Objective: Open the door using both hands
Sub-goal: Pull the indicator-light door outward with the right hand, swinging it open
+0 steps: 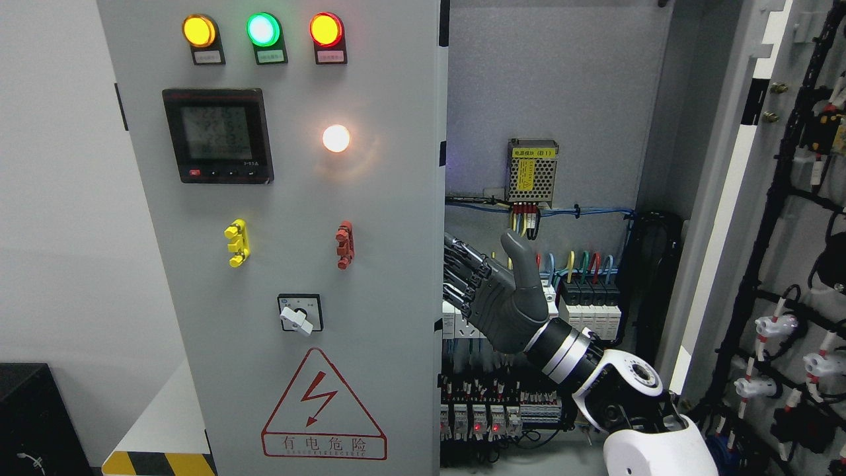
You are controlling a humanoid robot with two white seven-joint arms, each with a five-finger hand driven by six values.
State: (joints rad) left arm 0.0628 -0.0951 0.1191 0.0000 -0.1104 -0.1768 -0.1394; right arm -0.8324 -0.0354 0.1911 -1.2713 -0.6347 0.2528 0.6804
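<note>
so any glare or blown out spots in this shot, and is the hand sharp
Head view: the white lamp on the left door is blown out with a soft halo on the panel; the three lamps above also glow. The right hand is fairly sharp; the cabinet interior behind it is dimmer.

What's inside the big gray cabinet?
Inside the cabinet are colored wires, rows of switches and a small power box. The left door and right hand hide the rest.
</note>
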